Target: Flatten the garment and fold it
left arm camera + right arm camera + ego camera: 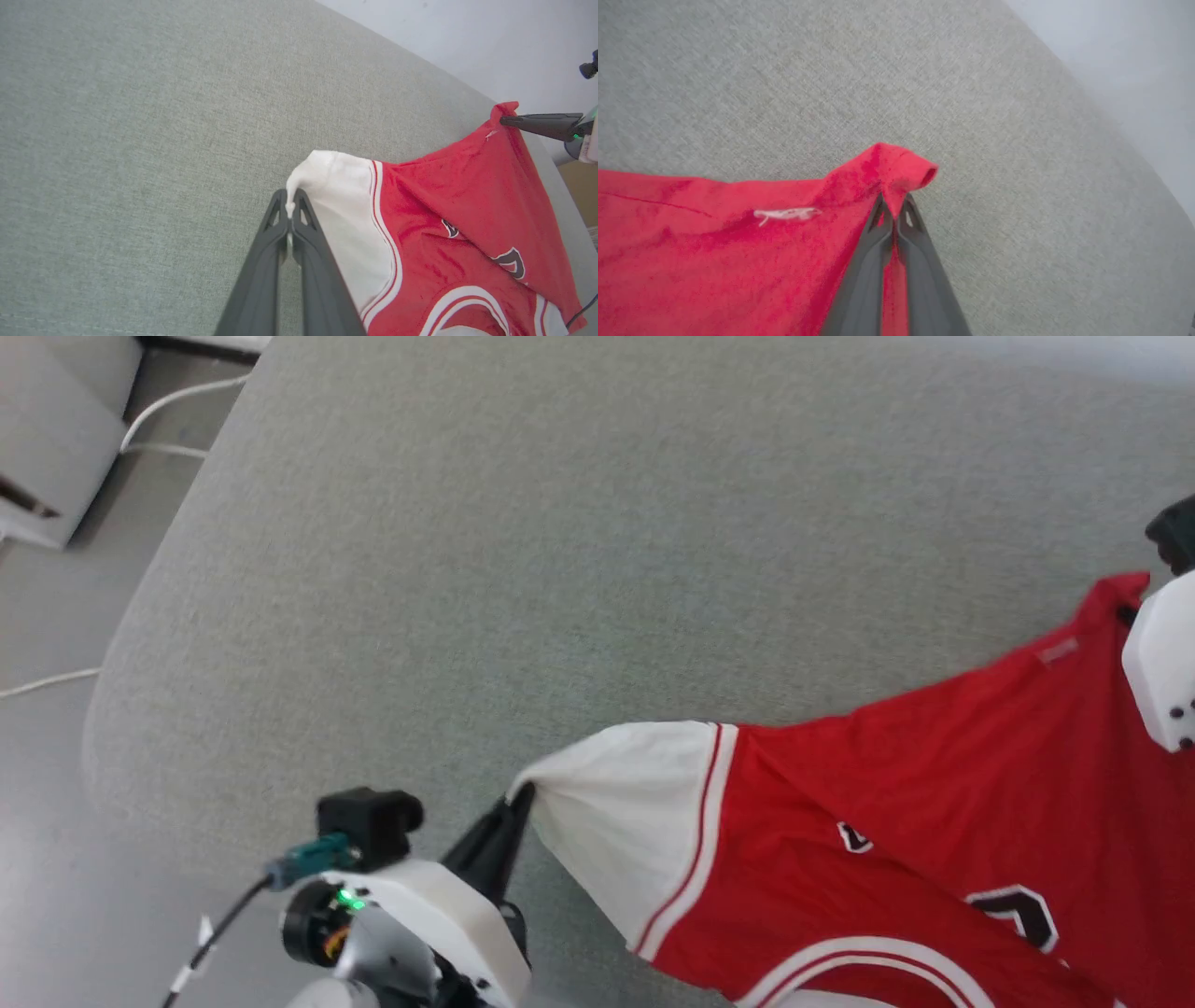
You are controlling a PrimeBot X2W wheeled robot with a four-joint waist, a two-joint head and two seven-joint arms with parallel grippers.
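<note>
I observe the left gripper (290, 207) clamped on a white corner of the garment (887, 803) and the right gripper (893, 205) clamped on a red corner, the cloth stretched between them over the grey upholstered surface (560, 569).

L gripper (290, 205) low-left, R gripper (893, 205) far right — both pinched tight on garment (934, 784); arms wide apart

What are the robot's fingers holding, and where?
The red-and-white sports jersey: left fingers pinch a white tip, right fingers pinch a red corner.
</note>
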